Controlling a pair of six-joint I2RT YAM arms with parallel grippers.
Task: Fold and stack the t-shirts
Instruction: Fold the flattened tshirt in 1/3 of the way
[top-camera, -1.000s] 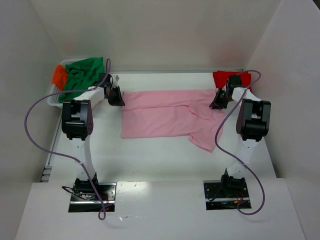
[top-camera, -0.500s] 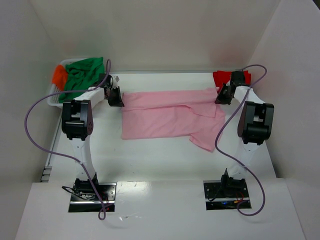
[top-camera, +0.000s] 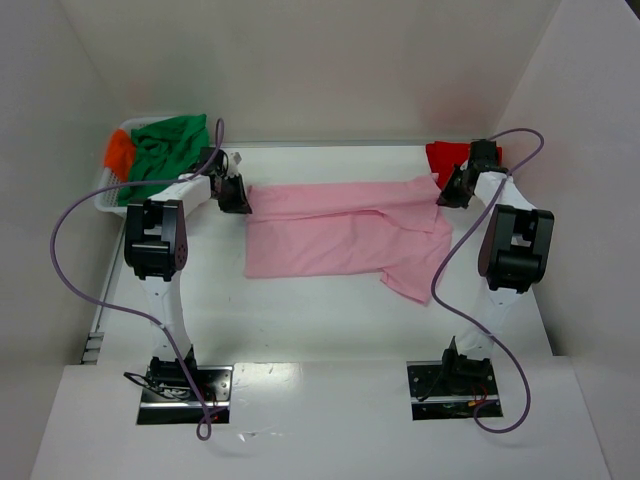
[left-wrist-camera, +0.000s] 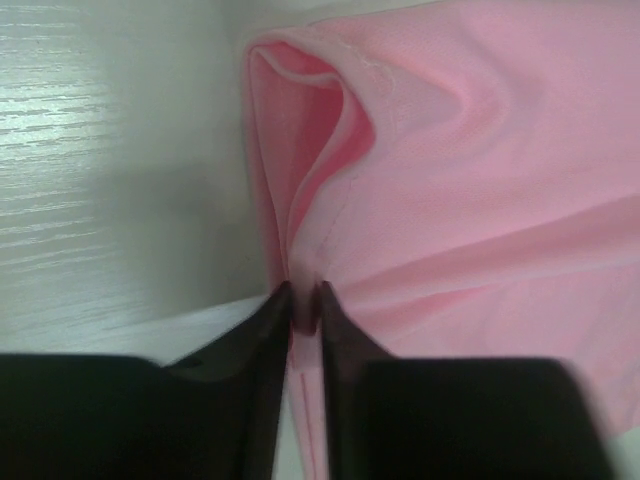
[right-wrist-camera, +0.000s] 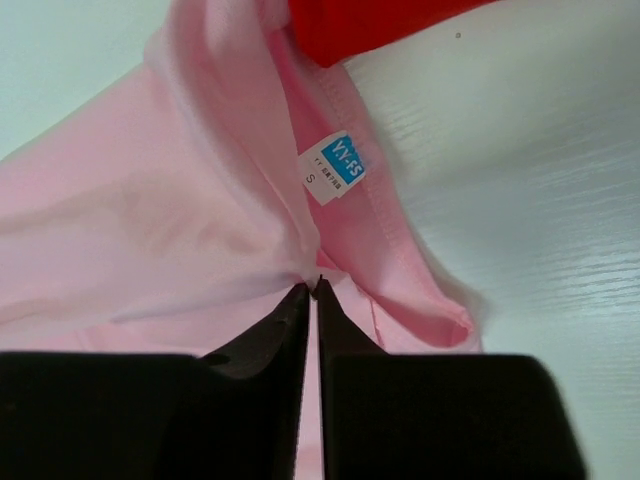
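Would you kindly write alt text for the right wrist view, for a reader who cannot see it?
The right gripper, shut, pinches a soft light pink cloth t-shirt near its blue-and-white size tag; a red cloth shirt lies beyond.

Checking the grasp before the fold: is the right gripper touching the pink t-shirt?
Touching. The right wrist view shows the right gripper pinched shut on a fold of the pink t-shirt, cloth bunching at its tips.

We look down from above-behind; wrist cameras sit close at the 9 and 3 o'clock ends of the pink t-shirt (top-camera: 330, 240).
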